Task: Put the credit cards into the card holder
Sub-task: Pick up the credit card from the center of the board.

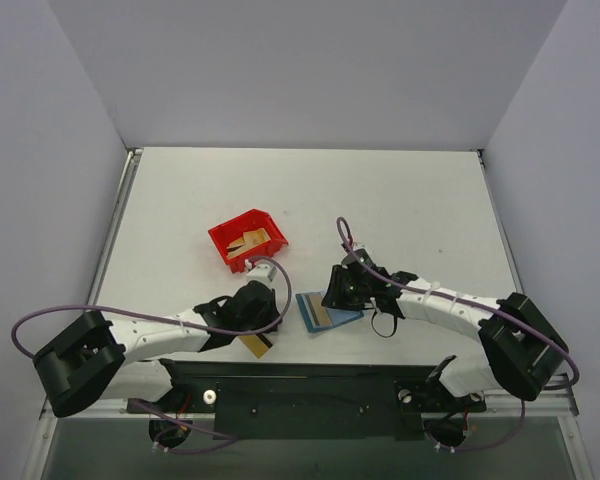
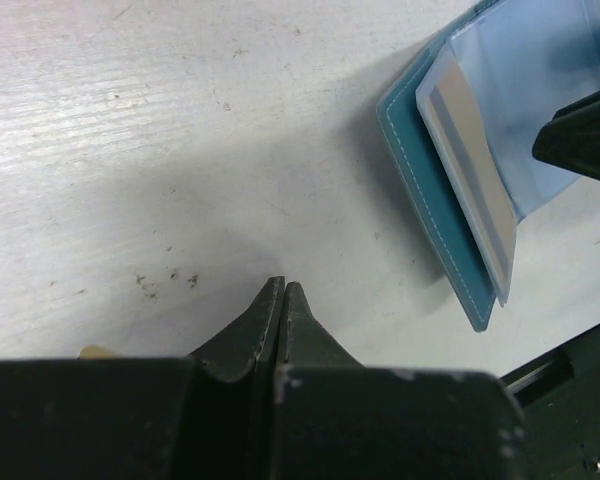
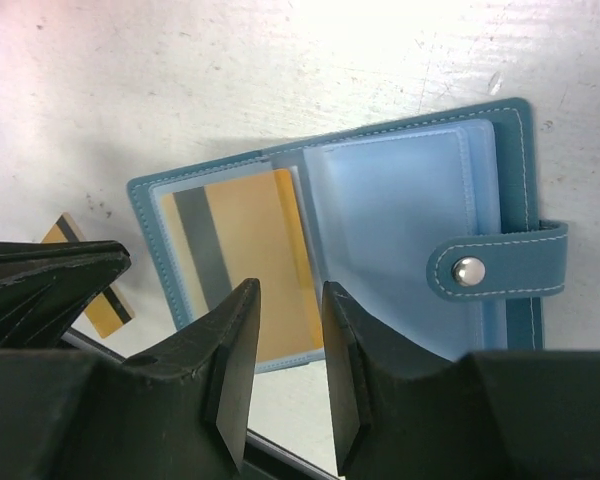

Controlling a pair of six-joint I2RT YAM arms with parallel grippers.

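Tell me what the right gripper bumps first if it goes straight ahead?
Probably the open teal-blue folding card holder, right at the gold-tan credit card tucked under its clear sleeve. The right gripper points straight there, though how far off is unclear.

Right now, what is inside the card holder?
One gold credit card with a dark stripe sits in the card holder's left clear sleeve. The right sleeve looks empty. The right pincer covers the card's lower edge; pockets behind these sleeves are hidden.
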